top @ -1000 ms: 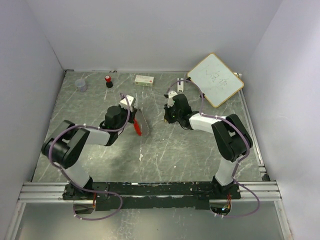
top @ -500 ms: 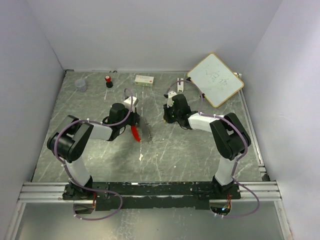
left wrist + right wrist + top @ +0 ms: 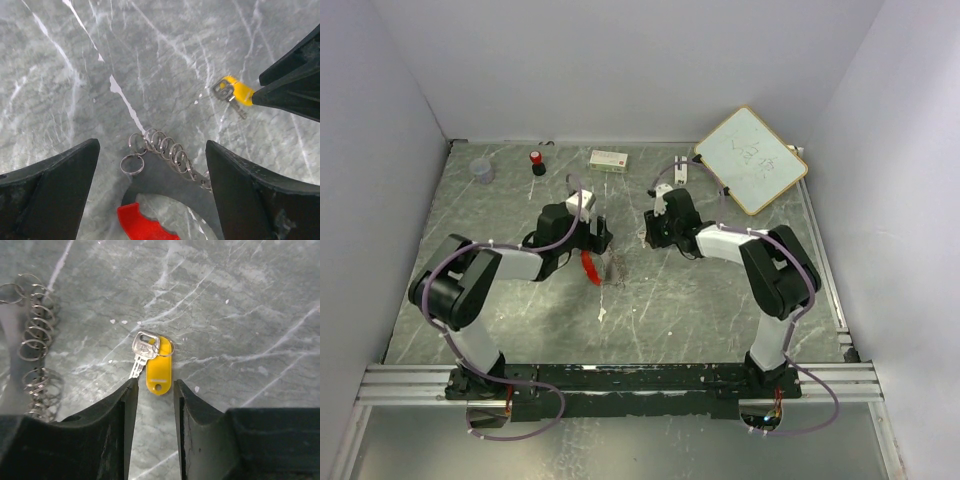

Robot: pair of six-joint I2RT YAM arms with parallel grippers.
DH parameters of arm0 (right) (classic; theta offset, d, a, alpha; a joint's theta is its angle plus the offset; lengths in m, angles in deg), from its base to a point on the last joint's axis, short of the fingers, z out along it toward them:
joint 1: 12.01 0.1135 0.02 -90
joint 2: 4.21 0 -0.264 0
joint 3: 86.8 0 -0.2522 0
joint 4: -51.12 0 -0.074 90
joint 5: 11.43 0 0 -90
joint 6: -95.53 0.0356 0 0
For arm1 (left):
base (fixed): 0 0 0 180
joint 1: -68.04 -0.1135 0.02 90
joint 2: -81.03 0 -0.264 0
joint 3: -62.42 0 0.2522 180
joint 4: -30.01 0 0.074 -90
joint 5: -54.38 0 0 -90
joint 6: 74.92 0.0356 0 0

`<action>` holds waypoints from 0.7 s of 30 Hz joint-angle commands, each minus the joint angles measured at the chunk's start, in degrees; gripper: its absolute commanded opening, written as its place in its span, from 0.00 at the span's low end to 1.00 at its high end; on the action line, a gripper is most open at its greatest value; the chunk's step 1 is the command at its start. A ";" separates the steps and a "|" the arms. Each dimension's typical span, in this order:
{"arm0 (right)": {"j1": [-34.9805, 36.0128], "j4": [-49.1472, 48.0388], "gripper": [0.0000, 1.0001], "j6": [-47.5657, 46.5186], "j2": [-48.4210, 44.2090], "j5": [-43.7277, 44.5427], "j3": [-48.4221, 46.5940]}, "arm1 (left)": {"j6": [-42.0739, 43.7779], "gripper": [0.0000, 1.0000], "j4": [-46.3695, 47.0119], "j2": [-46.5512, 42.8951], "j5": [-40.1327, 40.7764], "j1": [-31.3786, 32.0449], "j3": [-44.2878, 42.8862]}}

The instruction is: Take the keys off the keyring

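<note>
A curved grey band lies on the table (image 3: 200,40) with a short string of linked silvery loops. Its long axis runs on a diagonal in the left wrist view, from a loose ring at the upper left down to the lower right. A red curved piece sits at the near end of that string, half cut off by the frame edge. Where it joins the loops is hidden, so I cannot tell whether it is fixed to them.

The left jaws are spread wide and hold nothing. One finger stands on each side of the string, so the loops lie right in the gap, crossing it at a slant and not square to the closing line.

The keyring lies flat and apart from the string, off toward the right arm. It is a yellow tag and a silver key on a small ring of their own. Its long axis points straight back into the right jaws.

The right jaws are narrowed to a slot a little wider than the tag. The tag's near end is between the tips and a sliver of table shows beside it, so they seem to grip nothing.

I judge the silver key to be still on the ring and taking it off the remaining job. The right arm is the nearer to it. To pinch the red piece the left arm would need to draw back along the string.
</note>
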 commanded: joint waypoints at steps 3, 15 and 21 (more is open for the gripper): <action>-0.23 -0.36 0.34 -0.34 -9.64 3.63 2.43 | 0.09 1.00 1.30 -10.17 -1.37 -0.47 2.64; -0.23 2.98 1.00 7.63 -21.29 33.45 4.36 | 0.32 1.00 -6.25 -30.95 8.00 -0.42 11.06; -0.27 5.16 1.00 8.90 -25.16 48.40 5.79 | 0.83 1.00 -13.60 -42.71 15.04 -0.42 14.21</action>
